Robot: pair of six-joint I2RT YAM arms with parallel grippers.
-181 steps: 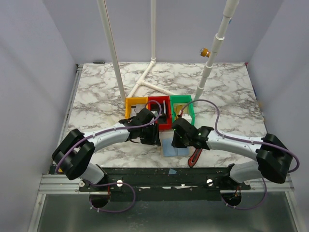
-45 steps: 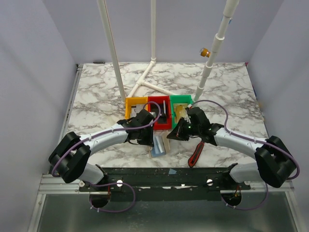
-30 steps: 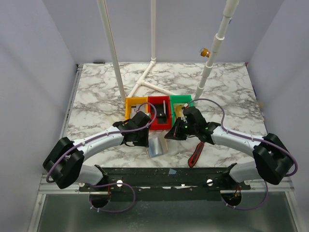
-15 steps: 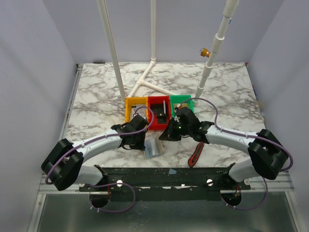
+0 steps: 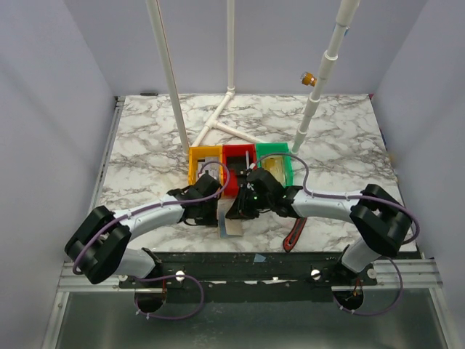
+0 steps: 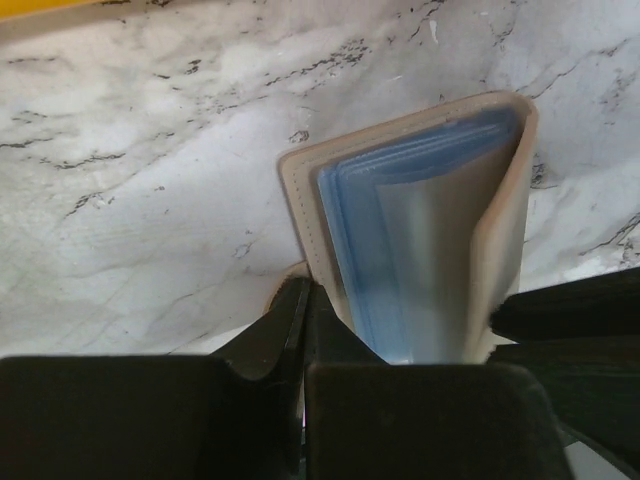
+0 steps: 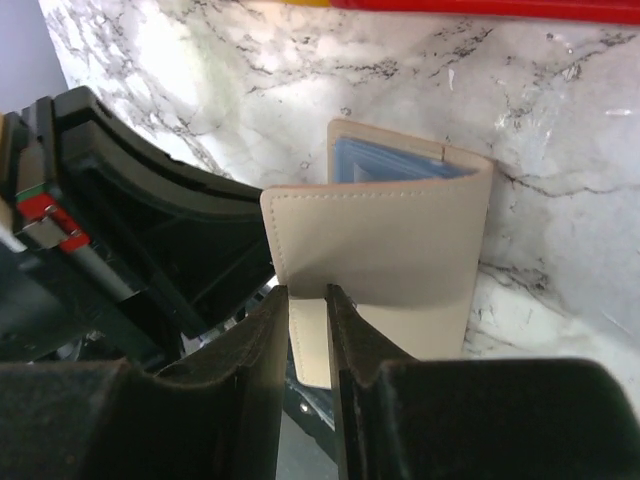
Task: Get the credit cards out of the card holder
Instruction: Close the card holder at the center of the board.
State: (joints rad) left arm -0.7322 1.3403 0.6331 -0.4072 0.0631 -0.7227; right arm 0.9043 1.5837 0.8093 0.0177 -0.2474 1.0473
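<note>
The tan card holder (image 5: 234,224) stands half open on the marble near the front edge, its blue-grey pockets (image 6: 420,210) showing. My left gripper (image 5: 213,212) is shut on its left flap (image 6: 303,295). My right gripper (image 5: 243,207) is at the other flap (image 7: 400,240). Its jaws stand a narrow gap apart (image 7: 308,300), and the flap's near corner shows in the gap. A yellowish-gold credit card (image 5: 275,166) lies in the green bin (image 5: 288,169). I cannot tell whether any card is in the pockets.
Yellow (image 5: 194,164), red (image 5: 227,154) and green bins stand in a row just behind the grippers. A red-and-black tool (image 5: 294,234) lies right of the holder. White pipes (image 5: 218,120) rise at the back. The table's front edge is close below the holder.
My right gripper has moved left. My left gripper has closed on the card holder.
</note>
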